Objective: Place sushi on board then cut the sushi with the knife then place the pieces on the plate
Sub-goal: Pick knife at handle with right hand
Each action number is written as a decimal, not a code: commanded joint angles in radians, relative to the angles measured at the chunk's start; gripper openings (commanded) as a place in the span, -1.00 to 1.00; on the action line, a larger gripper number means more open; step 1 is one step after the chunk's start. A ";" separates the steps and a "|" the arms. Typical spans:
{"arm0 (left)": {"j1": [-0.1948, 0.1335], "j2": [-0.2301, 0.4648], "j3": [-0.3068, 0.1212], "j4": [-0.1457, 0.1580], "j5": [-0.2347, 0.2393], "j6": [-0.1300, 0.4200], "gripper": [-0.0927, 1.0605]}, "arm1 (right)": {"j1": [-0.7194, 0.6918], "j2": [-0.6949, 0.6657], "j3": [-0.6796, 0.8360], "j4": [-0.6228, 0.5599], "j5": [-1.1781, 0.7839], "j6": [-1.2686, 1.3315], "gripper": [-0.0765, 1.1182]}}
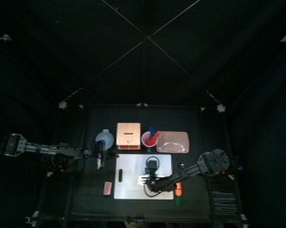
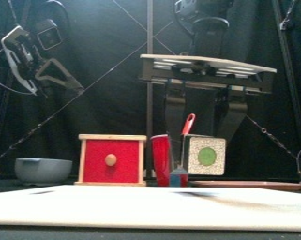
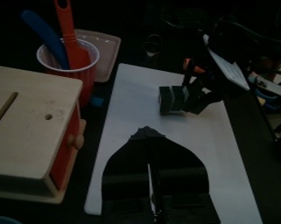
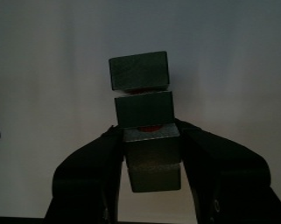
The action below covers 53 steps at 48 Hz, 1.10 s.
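The sushi roll (image 4: 140,74), a row of dark green blocks, is held at one end between the jaws of my right gripper (image 4: 149,131), over the white cutting board (image 4: 60,61). In the front view the roll (image 2: 204,155) shows a white end face with a green centre and hangs under the right gripper (image 2: 203,127); I cannot tell whether it touches the board (image 2: 140,208). The left gripper (image 3: 146,136) hovers shut and empty just off the board's back-left corner. A red cup (image 3: 70,59) holds a blue knife (image 3: 43,33) and a red knife (image 3: 63,19). The pink plate (image 1: 171,141) lies behind the board.
A wooden box with a red drawer front (image 2: 112,159) stands behind the board, with the red cup (image 2: 161,159) beside it. The blue-grey bowl (image 2: 42,170) sits at the back left. A small pink thing (image 1: 107,187) lies left of the board (image 1: 127,187).
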 commanded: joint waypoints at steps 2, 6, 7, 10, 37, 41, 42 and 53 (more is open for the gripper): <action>0.005 -0.002 -0.011 0.002 0.000 0.002 -0.89 | -0.017 -0.012 -0.034 0.005 0.008 0.002 0.05; 0.005 -0.002 -0.011 0.002 0.005 0.002 -0.89 | -0.023 -0.005 -0.031 0.008 0.006 -0.006 0.13; 0.005 -0.002 -0.011 0.002 0.008 0.002 -0.89 | -0.023 -0.003 -0.028 0.009 0.006 -0.005 0.16; 0.005 -0.002 -0.011 0.002 0.015 0.002 -0.89 | -0.026 -0.003 -0.021 0.014 0.008 -0.002 0.26; 0.011 -0.002 -0.011 -0.002 0.032 0.000 -0.89 | -0.038 -0.054 -0.015 0.002 0.015 -0.066 0.64; 0.009 -0.002 -0.009 -0.002 0.032 0.000 -0.89 | -0.040 -0.089 -0.005 0.002 0.015 -0.118 0.64; 0.011 -0.002 -0.008 -0.002 0.032 0.000 -0.89 | -0.040 -0.100 0.000 0.002 0.015 -0.137 0.64; 0.011 -0.002 -0.002 -0.003 0.032 -0.003 -0.89 | -0.091 -0.245 0.049 0.011 0.018 -0.371 0.64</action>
